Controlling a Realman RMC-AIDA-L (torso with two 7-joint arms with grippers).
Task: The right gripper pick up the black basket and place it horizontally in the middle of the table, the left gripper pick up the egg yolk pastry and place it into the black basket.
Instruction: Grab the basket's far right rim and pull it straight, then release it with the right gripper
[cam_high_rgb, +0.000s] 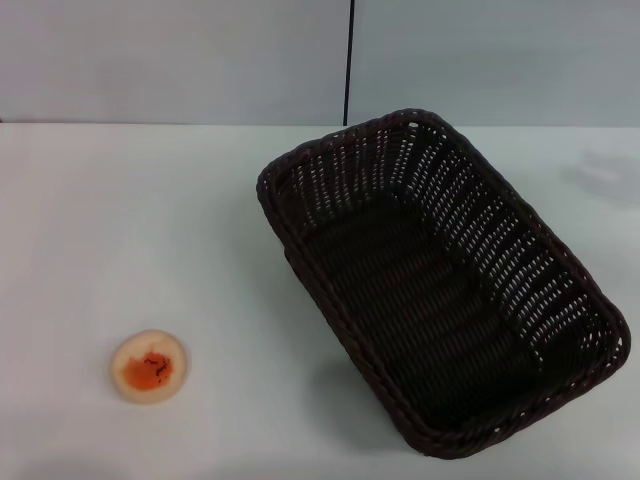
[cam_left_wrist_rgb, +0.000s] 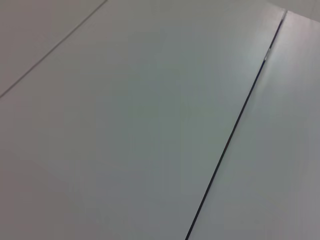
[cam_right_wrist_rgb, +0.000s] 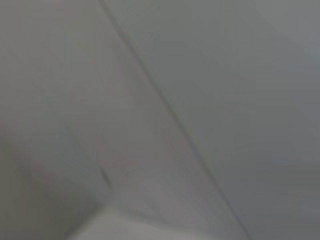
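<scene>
The black basket (cam_high_rgb: 440, 280) is a large dark woven rectangle. It lies on the white table (cam_high_rgb: 130, 220) right of centre, turned at a slant, with one short end toward the back and the other near the front right. It is empty. The egg yolk pastry (cam_high_rgb: 150, 367) is a small pale round bun with an orange centre, lying on the table at the front left, well apart from the basket. Neither gripper shows in any view. The two wrist views show only plain pale panels with a dark seam.
A grey-white wall (cam_high_rgb: 170, 60) with a dark vertical seam (cam_high_rgb: 349, 60) stands behind the table's back edge. A faint shadow (cam_high_rgb: 605, 178) lies on the table at the far right. Bare tabletop spans the left and middle between the pastry and the basket.
</scene>
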